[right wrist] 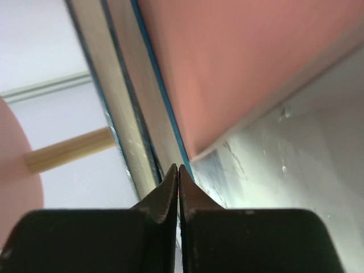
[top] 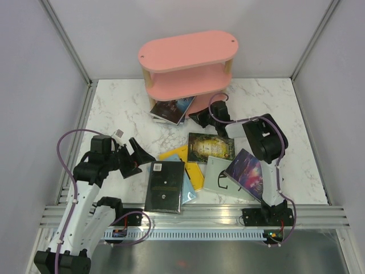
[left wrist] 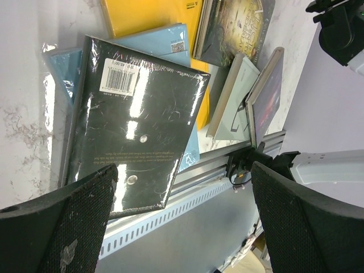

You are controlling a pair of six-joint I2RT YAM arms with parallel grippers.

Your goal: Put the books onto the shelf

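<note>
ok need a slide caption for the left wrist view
Open left gripper framing a shrink-wrapped black book lying on a blue book, a yellow book beyond.

Shelf (top: 188, 51), upper centre: pink boards, pale wood posts. Desk (top: 114, 108): white marble, grey veining. Covers recorded mid-frame:
- black book (top: 165, 185), white barcode label
- yellow book (top: 191, 165)
- green-gold book (top: 211, 147), dark ground
- purple galaxy book (top: 248, 170), right
- grey-green book (top: 219, 174), pale
- light blue book (left wrist: 151, 42)

Pink shelf (top: 188, 63) at table's (top: 114, 108) far edge; perhaps two books (top: 171, 109) lie stacked flat on its bottom board; other books (top: 165, 185) overlap mid-front.
</note>
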